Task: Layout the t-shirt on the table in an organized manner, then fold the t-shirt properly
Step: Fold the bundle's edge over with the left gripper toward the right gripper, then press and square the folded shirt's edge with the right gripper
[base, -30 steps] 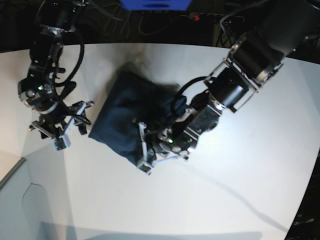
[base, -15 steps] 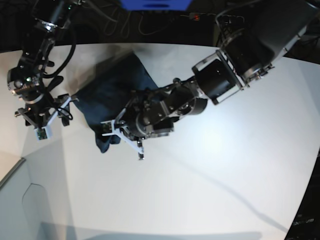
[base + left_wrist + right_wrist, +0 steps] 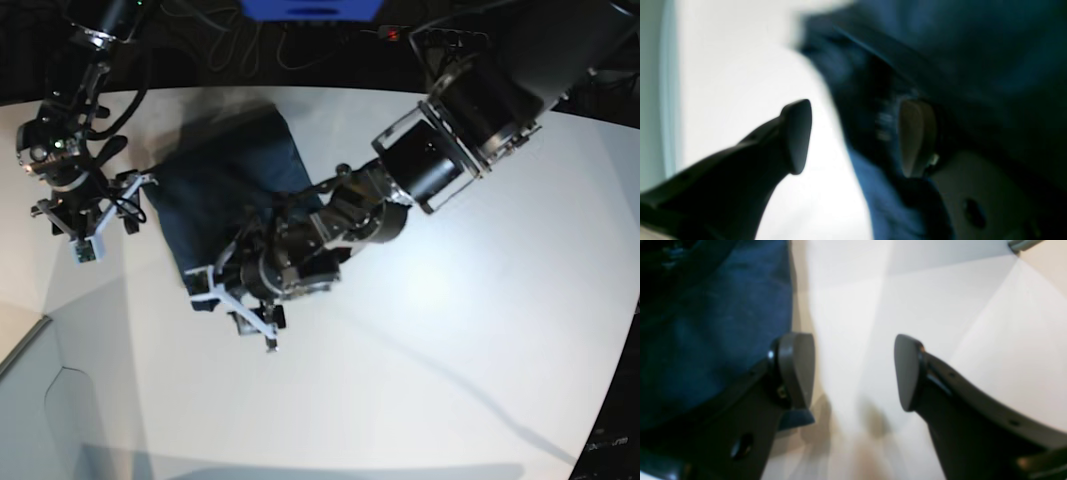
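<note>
Fingers (image 3: pixel 796 133) of the left gripper (image 3: pixel 235 305) stand apart at the dark navy soft cloth t-shirt (image 3: pixel 225 185), gripping nothing clearly; the right gripper (image 3: pixel 85 225) gapes empty. Shirt lies bunched toward the large white smooth table's (image 3: pixel 450 350) far-left corner; folding looks unfinished.

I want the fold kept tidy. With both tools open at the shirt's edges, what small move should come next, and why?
Probably lift the left tool clear of the dark navy cloth t-shirt: it stands open at the shirt's near corner, gripping nothing, on the white smooth table.
</note>
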Tool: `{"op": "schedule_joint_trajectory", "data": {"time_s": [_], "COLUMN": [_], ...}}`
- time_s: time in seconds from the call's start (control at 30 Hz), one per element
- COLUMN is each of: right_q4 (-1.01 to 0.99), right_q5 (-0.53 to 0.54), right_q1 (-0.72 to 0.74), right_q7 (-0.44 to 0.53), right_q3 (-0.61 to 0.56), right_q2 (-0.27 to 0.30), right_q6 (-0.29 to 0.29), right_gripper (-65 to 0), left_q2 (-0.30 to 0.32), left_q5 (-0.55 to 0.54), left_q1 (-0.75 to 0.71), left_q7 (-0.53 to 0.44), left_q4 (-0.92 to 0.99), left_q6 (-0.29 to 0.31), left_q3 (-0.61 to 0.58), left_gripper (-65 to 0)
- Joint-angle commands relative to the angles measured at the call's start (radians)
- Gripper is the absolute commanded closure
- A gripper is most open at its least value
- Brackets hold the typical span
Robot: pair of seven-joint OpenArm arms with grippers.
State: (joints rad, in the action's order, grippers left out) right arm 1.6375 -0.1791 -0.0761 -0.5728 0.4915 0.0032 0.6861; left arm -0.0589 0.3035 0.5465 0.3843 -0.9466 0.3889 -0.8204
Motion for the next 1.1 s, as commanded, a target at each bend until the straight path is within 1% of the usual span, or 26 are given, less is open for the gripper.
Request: {"op": "schedule_joint_trajectory", "data": {"time_s": [0.0, 0.17, 0.3, 0.47, 0.57, 0.67, 0.8, 0.9, 0.97, 1.07], "right_q4": [0.014, 0.011, 0.01, 0.0, 0.004, 0.028, 0.097, 0.151, 0.212, 0.294], "right_q5": [0.011, 0.011, 0.013, 0.013, 0.013, 0.013, 0.013, 0.013, 0.013, 0.013], "right_q1": [0.011, -0.012, -0.037, -0.083, -0.127, -0.173, -0.224, -0.238, -0.241, -0.251], "right_q7": [0.026, 0.026, 0.026, 0.026, 0.026, 0.026, 0.026, 0.026, 0.023, 0.017], "right_q3": [0.002, -0.006, -0.007, -0.035, -0.083, -0.127, -0.149, -0.146, -0.121, -0.115], "right_q2": [0.008, 0.004, -0.018, -0.045, -0.047, -0.068, -0.091, -0.099, -0.104, -0.134], "right_q6": [0.012, 0.012, 0.012, 0.012, 0.012, 0.012, 0.012, 0.012, 0.012, 0.012], "right_gripper": [-36.9, -36.9, -36.9, -36.9, -36.9, -36.9, -36.9, -36.9, -36.9, -35.6], "left_q2": [-0.012, -0.002, 0.057, 0.138, 0.172, 0.209, 0.213, 0.205, 0.205, 0.205], "left_q5": [0.003, 0.003, 0.001, 0.0, 0.0, 0.0, -0.003, -0.003, -0.005, -0.005], "left_q1": [0.033, 0.02, -0.056, -0.188, -0.276, -0.365, -0.463, -0.529, -0.572, -0.63], "left_q7": [-0.015, 0.0, 0.072, 0.129, 0.144, 0.149, 0.149, 0.149, 0.149, 0.149], "left_q4": [-0.035, -0.111, -0.203, -0.306, -0.354, -0.398, -0.458, -0.513, -0.547, -0.595], "left_q6": [-0.014, -0.014, -0.014, -0.014, -0.014, -0.014, -0.014, -0.012, -0.012, -0.012], "left_q3": [0.042, 0.255, 0.413, 0.557, 0.643, 0.74, 0.886, 0.985, 1.021, 1.054], "left_gripper": [-38.9, -38.8, -38.8, -38.8, -38.8, -38.8, -38.8, -38.8, -38.8, -38.8]}}
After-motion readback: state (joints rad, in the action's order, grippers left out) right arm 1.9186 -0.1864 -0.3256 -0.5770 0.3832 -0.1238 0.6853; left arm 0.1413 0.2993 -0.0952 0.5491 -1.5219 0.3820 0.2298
